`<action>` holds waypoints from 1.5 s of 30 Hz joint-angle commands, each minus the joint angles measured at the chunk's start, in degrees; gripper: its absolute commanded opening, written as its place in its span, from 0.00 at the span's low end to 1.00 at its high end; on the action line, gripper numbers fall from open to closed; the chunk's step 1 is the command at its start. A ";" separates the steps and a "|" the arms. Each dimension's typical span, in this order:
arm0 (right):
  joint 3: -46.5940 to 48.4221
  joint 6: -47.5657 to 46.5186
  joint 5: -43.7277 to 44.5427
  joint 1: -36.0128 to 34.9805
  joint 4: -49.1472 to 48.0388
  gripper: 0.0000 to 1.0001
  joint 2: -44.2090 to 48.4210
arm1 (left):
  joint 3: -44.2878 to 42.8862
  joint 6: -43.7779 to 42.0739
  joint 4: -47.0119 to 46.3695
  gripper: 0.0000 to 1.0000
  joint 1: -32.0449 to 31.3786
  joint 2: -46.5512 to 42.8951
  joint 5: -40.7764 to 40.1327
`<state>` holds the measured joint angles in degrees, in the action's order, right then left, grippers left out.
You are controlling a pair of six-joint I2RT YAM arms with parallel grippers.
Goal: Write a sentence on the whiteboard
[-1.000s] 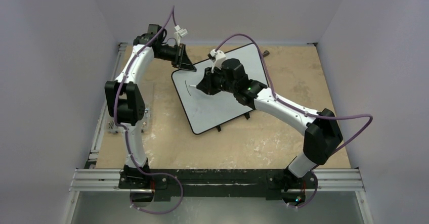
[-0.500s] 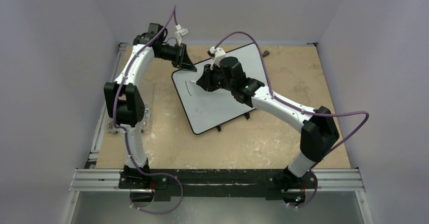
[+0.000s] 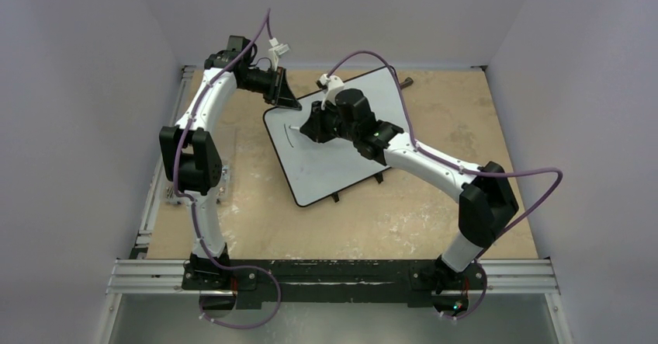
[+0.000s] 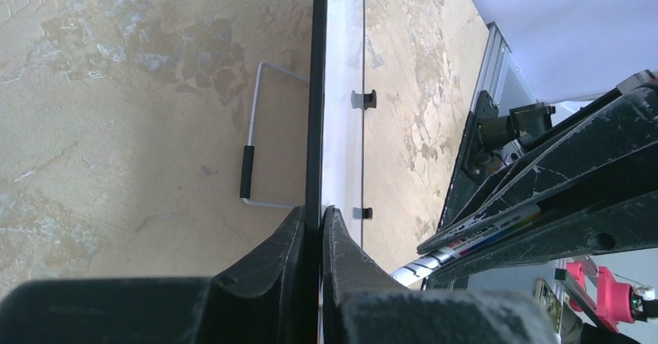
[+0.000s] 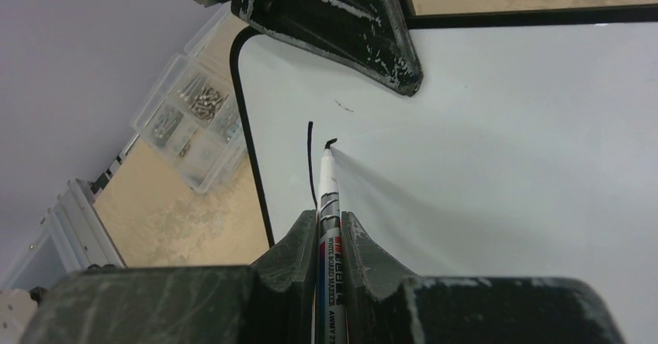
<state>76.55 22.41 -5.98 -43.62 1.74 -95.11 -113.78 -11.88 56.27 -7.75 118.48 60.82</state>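
Observation:
The whiteboard (image 3: 326,169) lies tilted on the table, white with a thin black rim. My left gripper (image 3: 284,95) is shut on its far left edge; in the left wrist view the jaws (image 4: 320,213) pinch the rim of the whiteboard (image 4: 341,88). My right gripper (image 3: 307,131) hangs over the board's left part, shut on a whiteboard marker (image 5: 326,196) whose tip touches the whiteboard (image 5: 504,142). Of the sentence, only one vertical black stroke (image 5: 310,158) and a short hook at the tip show. The marker (image 4: 465,247) also shows in the left wrist view.
A clear plastic box of small screws (image 5: 190,119) sits off the board's left side, near the table's left rail (image 3: 174,192). The board's wire stand (image 4: 252,134) with a black grip sticks out behind it. Small black feet (image 3: 336,197) jut from its near edge.
My right gripper has shifted a little toward the far left of the board with the marker on the surface. The left arm has stayed still, clamped on the board.

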 commanded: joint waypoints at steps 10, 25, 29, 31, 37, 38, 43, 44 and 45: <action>-2.37 1.01 -3.37 -0.50 -2.94 0.00 -1.42 | -1.27 -5.65 0.33 0.00 -1.74 -2.83 -4.91; -5.52 0.50 2.81 -0.50 0.36 0.00 2.40 | -1.42 -6.05 0.68 0.00 -1.92 -3.01 -5.36; -6.17 0.50 3.43 -0.40 1.01 0.00 3.04 | -1.53 -6.34 0.97 0.00 -1.92 -3.01 -5.53; -6.52 0.50 4.07 -0.49 1.36 0.00 3.68 | -1.54 -6.33 1.03 0.00 -1.92 -3.10 -5.58; -6.87 0.16 5.62 -0.47 3.21 0.00 5.38 | -1.62 -6.41 1.12 0.00 -2.07 -3.22 -5.71; -6.81 0.13 5.54 -0.44 3.34 0.00 5.57 | -1.62 -6.45 1.10 0.00 -2.09 -3.28 -5.79; -3.95 -0.99 4.48 -0.49 4.81 0.00 5.36 | -1.50 -6.23 0.94 0.00 -2.19 -3.50 -6.74; -2.76 -1.40 3.42 -0.50 4.95 0.00 5.28 | -1.47 -6.23 0.91 0.00 -2.18 -3.52 -6.83; -2.17 -1.59 1.96 -0.51 4.93 0.00 5.29 | -1.45 -6.26 0.89 0.00 -2.23 -3.66 -6.91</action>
<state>70.43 22.94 -3.57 -44.29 5.17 -90.76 -113.80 -13.10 56.45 -8.32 118.02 59.81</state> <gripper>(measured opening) 0.106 0.077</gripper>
